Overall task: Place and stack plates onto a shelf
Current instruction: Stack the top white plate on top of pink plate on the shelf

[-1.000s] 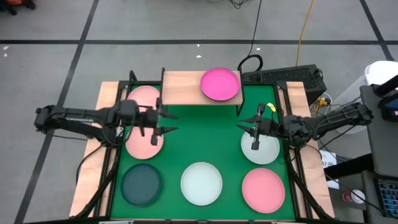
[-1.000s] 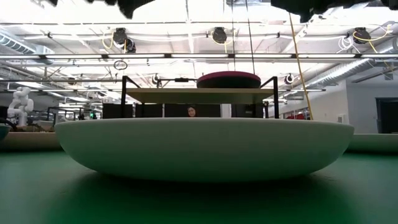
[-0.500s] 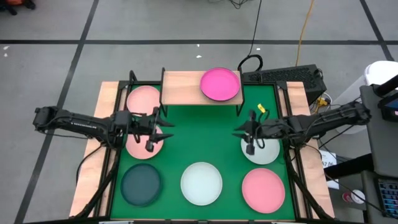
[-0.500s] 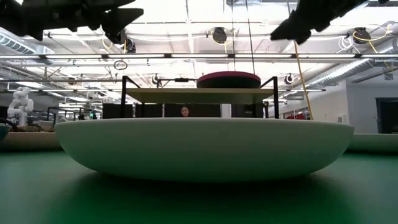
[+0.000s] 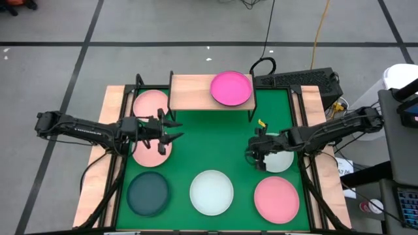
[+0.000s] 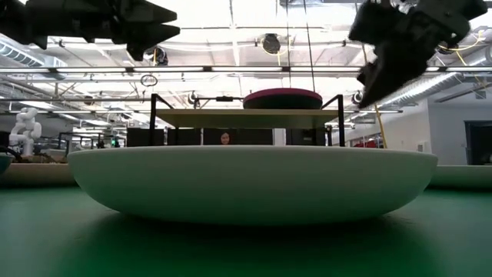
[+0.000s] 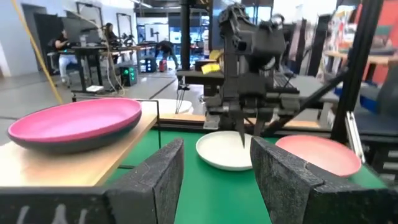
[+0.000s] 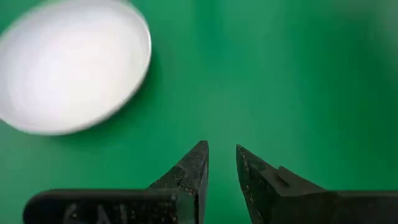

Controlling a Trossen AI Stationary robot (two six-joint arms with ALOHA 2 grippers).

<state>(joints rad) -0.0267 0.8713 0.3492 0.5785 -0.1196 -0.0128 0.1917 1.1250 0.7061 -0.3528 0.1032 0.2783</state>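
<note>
Counting one matte magenta plate (image 5: 231, 89) on the wooden-topped wire shelf (image 5: 189, 91); the remaining plates I can see sit on the green mat (image 5: 209, 140). My right gripper (image 5: 255, 154), fingers slightly parted and empty, hangs beside the whitish mint plate (image 5: 279, 160); left gripper (image 5: 171, 130) spread, empty.

The green mat (image 5: 215, 140) carries six plates; the shelf (image 5: 192, 91) apparently one.

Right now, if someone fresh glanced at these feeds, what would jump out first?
Probably the magenta plate, alone on the right end of the wooden shelf at the far edge of the green mat. Next, the two dark arms reaching in from either side: the left gripper open above the pink plates, and the right gripper pointing down at the mat's bare green beside a whitish plate, holding nothing.
</note>
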